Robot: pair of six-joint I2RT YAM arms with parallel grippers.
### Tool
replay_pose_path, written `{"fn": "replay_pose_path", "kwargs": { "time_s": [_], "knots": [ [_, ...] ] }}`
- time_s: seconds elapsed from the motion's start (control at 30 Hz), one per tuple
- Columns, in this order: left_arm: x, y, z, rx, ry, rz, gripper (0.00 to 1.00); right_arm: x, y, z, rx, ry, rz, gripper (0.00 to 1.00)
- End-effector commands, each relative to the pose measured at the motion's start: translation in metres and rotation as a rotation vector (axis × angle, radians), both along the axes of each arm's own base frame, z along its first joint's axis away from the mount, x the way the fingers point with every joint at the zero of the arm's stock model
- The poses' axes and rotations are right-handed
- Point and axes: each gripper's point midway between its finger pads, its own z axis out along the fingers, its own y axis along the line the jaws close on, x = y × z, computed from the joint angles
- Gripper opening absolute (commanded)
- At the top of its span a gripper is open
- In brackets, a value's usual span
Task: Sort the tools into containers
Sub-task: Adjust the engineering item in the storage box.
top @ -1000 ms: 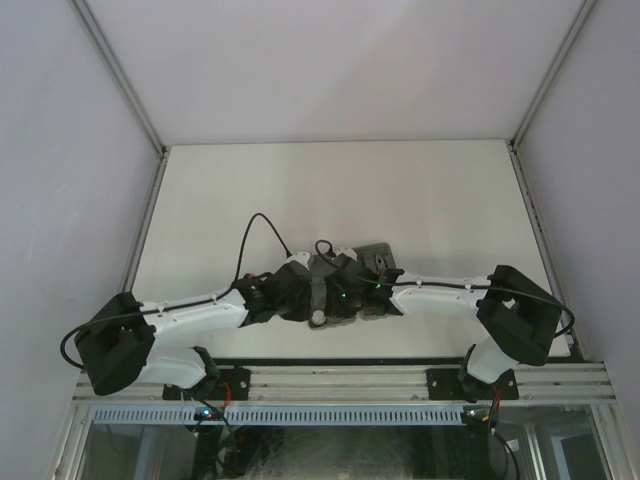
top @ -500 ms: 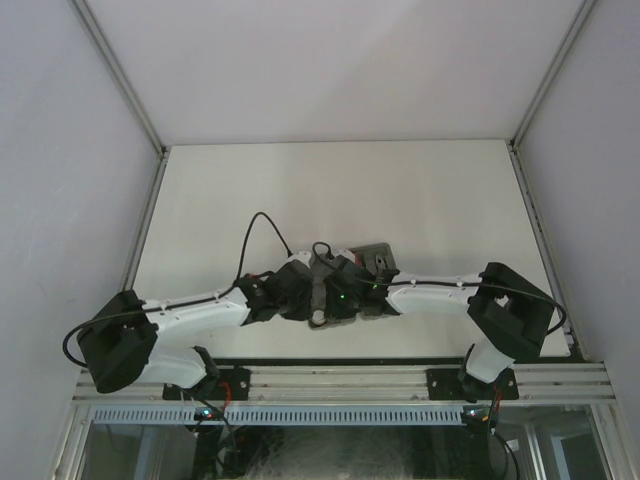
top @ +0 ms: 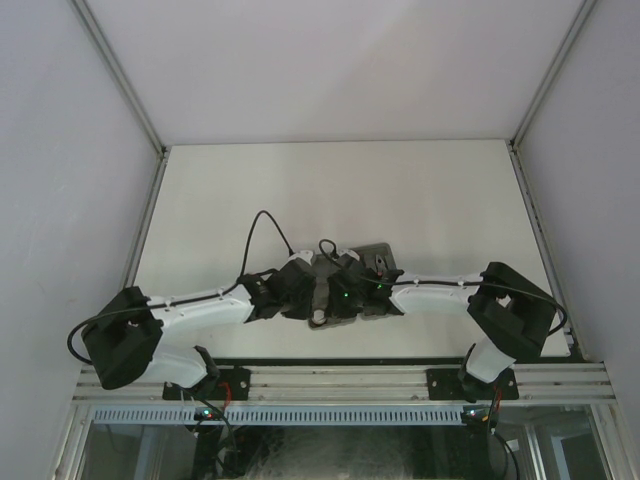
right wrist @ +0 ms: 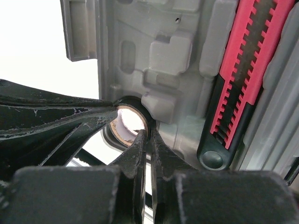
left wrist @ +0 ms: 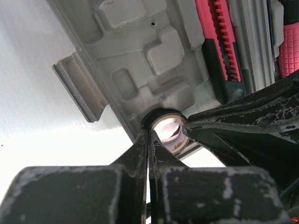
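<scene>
Both grippers meet at the near corner of the grey containers (top: 378, 252), which read as one grey slab with moulded recesses (left wrist: 135, 42). A small dark ring (left wrist: 169, 130) with a pale cardboard core sits at that corner. My left gripper (left wrist: 148, 136) is shut, its tips touching the ring's rim. My right gripper (right wrist: 148, 135) is shut on the ring's wall (right wrist: 128, 120), one fingertip inside and one outside. A red-and-black ridged tool (right wrist: 243, 74) lies in a long recess. A second red handle (left wrist: 290, 46) shows at the edge. Other tools are hidden.
The tray has a small latch tab (left wrist: 79, 88) sticking out over the white tabletop (top: 250, 190). Both forearms cross low over the table's near edge, above the aluminium rail (top: 340, 380). Grey side walls (top: 60, 150) enclose the table.
The right gripper's fingers have closed together at the ring. Both elbows have drifted slightly inward; the left gripper stayed shut.
</scene>
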Motion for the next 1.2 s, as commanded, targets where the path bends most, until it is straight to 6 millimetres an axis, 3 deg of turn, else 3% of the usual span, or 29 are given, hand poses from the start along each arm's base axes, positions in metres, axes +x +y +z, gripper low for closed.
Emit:
{"fn": "replay_pose_path", "kwargs": {
  "time_s": [0.0,0.47,1.0,1.17],
  "knots": [
    [-0.020,0.015,-0.031,0.084,0.095,-0.004,0.00,0.000,-0.010,-0.020,-0.037,0.012,-0.035,0.00],
    [-0.053,0.031,-0.071,0.191,0.217,-0.042,0.00,-0.008,-0.021,-0.037,-0.128,0.015,-0.075,0.00],
    [-0.067,0.040,-0.094,0.227,0.279,-0.051,0.00,-0.039,-0.045,-0.082,-0.310,0.062,-0.090,0.00],
    [-0.072,0.046,-0.103,0.232,0.291,-0.043,0.00,-0.046,-0.053,-0.087,-0.317,0.067,-0.105,0.00]
  ]
}}
